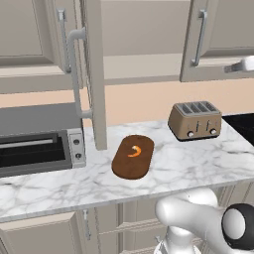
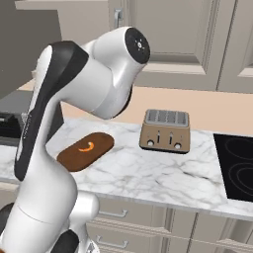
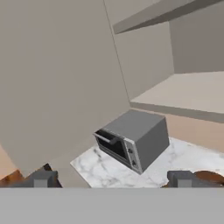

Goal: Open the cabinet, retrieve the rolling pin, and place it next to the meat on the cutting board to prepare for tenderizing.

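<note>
Cabinet (image 1: pixel 94 74) door's open, my gripper (image 3: pixel 111 179) is wide and empty, pin not fetched yet, meat (image 1: pixel 135 151) waits alone on board (image 1: pixel 124 166).

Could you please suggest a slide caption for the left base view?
Opened beige-grey wall cabinet door above a marble counter, small orange meat on the dark brown oval cutting board.

cabinet (image 1: pixel 92 74): my view of its inside is blocked by the open door seen edge-on | cutting board (image 3: pixel 210 177): cut off behind my right fingertip (image 3: pixel 181 178) in the hand view only | microwave (image 1: pixel 34 144): cropped at left edge | stovetop (image 2: pixel 237 165): cropped at right edge
</note>
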### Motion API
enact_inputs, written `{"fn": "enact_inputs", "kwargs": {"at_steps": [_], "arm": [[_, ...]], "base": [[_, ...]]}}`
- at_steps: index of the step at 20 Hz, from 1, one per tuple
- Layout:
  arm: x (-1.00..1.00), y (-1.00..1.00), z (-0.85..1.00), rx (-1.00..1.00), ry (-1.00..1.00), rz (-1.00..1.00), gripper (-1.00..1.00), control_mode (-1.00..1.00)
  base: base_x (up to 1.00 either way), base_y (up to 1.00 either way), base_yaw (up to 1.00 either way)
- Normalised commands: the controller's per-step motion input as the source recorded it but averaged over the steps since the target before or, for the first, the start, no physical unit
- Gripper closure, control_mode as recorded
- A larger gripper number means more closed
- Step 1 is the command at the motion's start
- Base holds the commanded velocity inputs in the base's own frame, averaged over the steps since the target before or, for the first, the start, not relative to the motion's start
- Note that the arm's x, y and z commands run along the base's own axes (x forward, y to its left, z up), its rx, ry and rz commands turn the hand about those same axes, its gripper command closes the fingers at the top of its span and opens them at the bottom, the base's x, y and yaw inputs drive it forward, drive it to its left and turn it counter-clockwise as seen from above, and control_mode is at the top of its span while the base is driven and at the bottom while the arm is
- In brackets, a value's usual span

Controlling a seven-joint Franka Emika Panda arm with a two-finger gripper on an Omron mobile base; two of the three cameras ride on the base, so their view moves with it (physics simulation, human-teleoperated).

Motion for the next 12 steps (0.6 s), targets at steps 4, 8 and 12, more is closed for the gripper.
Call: {"fn": "enact_inputs", "kwargs": {"at_steps": [4,8,12], "arm": [[0.00,-0.61,0.34,-0.19,-0.13,-0.21,-1.00,-1.00],[0.10,-0.25,0.17,-0.13,-0.14,-0.22,-1.00,-1.00],[0.27,0.00,0.01,-0.02,-0.12,-0.21,-1.00,-1.00]], "base": [[0.00,0.00,0.00],[0.00,0.00,0.00],[0.00,0.00,0.00]]}}
